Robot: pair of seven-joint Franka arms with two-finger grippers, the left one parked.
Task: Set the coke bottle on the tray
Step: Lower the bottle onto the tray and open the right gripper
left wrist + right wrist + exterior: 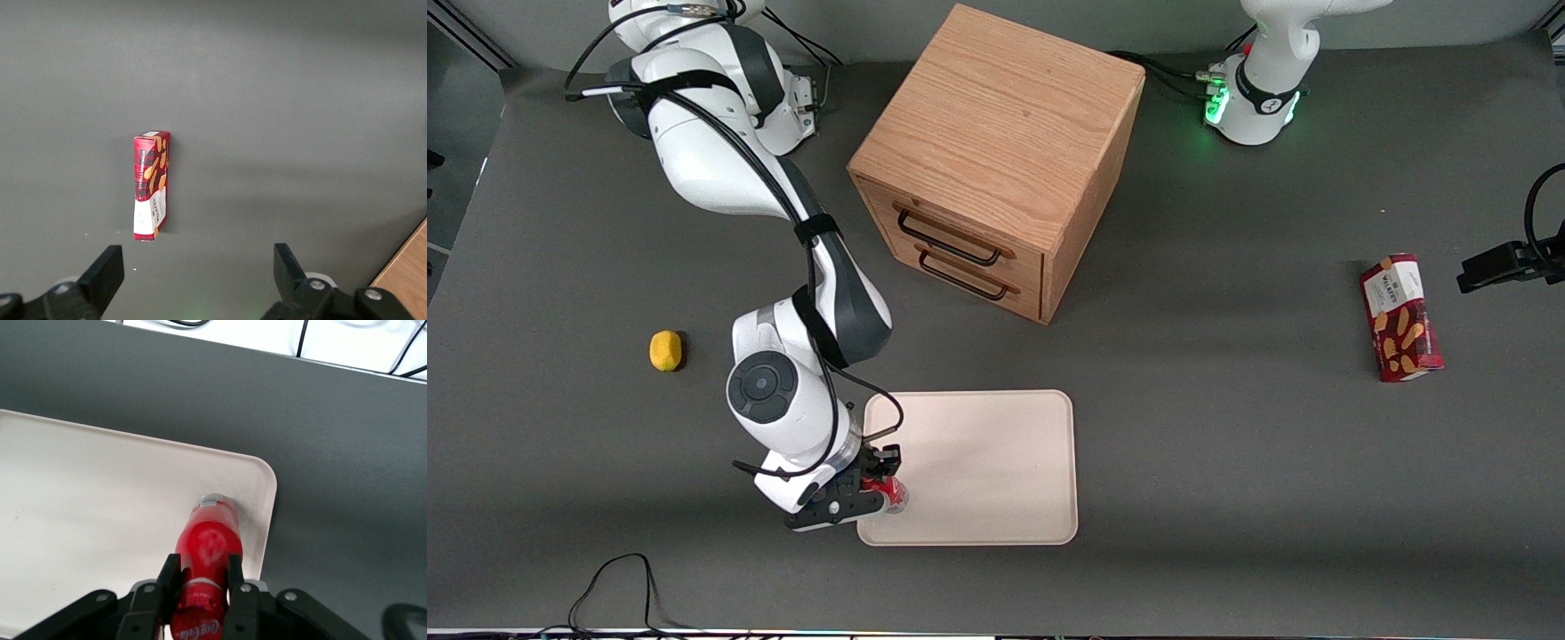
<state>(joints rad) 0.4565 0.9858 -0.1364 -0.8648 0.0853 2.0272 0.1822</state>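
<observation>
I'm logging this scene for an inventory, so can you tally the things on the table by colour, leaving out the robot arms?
Red: 2, the coke bottle held in the gripper over a corner of the tray, and the biscuit box
Cream-pink: 1, the tray
Yellow: 1, the lemon
Wood brown: 1, the drawer cabinet
Total: 5

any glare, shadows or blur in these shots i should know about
Front view: soft even light, a broad shadow beside the drawer cabinet, green glow at the parked arm's base. Right wrist view: the coke bottle in the pincer looks slightly soft, above the tray; bright washed-out strip at the table edge. Left wrist view: the biscuit box is sharp, with faint shadow bands.
</observation>
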